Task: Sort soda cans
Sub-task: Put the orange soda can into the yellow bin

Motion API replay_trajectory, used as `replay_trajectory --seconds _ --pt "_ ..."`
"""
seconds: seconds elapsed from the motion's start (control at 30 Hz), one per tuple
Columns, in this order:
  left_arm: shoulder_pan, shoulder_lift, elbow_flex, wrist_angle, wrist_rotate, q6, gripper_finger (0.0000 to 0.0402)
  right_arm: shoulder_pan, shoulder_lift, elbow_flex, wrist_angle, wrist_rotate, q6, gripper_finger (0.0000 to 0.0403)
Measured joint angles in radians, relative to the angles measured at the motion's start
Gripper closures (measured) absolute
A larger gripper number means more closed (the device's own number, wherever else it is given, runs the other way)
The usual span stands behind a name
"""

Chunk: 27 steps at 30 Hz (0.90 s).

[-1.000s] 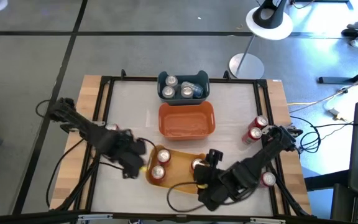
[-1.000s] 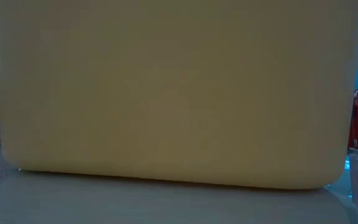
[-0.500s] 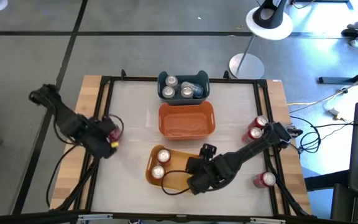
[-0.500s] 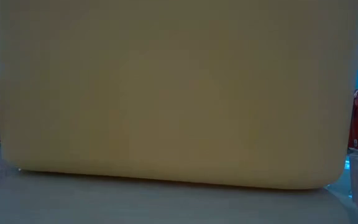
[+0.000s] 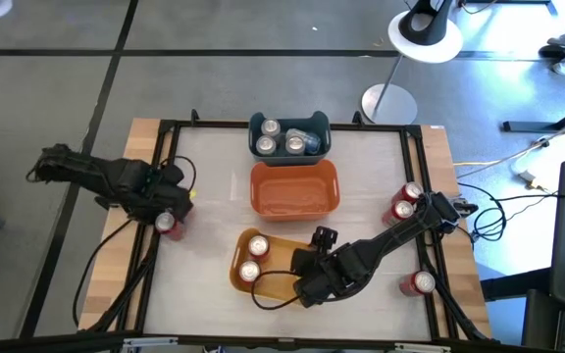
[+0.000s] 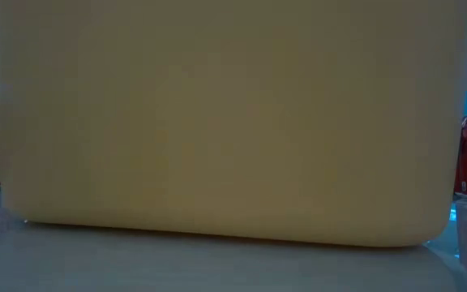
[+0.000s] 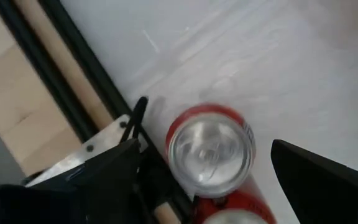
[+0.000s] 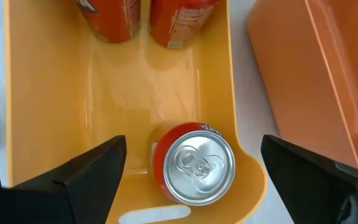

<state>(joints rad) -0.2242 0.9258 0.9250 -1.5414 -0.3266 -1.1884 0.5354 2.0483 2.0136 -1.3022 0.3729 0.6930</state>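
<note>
Centre lane is packed: blue bin point(image 5: 290, 134), orange bin point(image 5: 295, 188) and yellow bin point(image 5: 268, 267) sit in a row, near-touching. We see bare table point(image 5: 209, 176) between that row and the left frame rail, and again right of the orange bin. Right arm point(image 5: 381, 250) lies across the yellow bin's right end; its fingers point(image 8: 86, 168) straddle a red can point(image 8: 193, 163) inside, wall close on one side. Left edge: cans point(image 5: 169, 225) tight against the black rail point(image 7: 61, 87).

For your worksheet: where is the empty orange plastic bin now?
In the high view, the empty orange plastic bin sits mid-table, between the dark blue bin of cans behind and the yellow bin in front.
</note>
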Motion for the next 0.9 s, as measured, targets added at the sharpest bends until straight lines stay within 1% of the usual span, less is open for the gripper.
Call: replay_trajectory --seconds 0.13,0.27,0.4,0.6,0.67,0.77,0.9 --pt "0.098 -0.003 -0.043 0.039 0.045 0.102 0.0050 0.001 0.000 0.000 0.000 0.000 0.000 0.0031" --pt "0.156 -0.004 -0.083 0.053 0.079 0.158 0.0050 0.001 0.000 0.000 0.000 0.000 0.005 0.0031" --pt "0.188 -0.012 -0.116 0.137 0.141 0.226 0.0050 0.001 0.000 0.000 0.000 0.000 0.005 0.0031" --pt "0.207 -0.006 -0.113 0.138 0.141 0.249 0.0050 0.001 0.000 0.000 0.000 0.001 0.004 0.0031" --pt "0.213 -0.006 -0.113 0.139 0.156 0.263 0.0050 0.001 0.000 0.000 0.000 0.001 0.002 0.0031" --pt "0.230 0.016 -0.114 0.138 0.193 0.314 0.0050 0.001 0.000 0.000 0.000 0.011 0.000 0.0031" --pt "0.247 0.076 -0.114 0.134 0.222 0.384 0.0050 0.001 0.000 0.000 0.000 0.020 -0.003 0.0031"
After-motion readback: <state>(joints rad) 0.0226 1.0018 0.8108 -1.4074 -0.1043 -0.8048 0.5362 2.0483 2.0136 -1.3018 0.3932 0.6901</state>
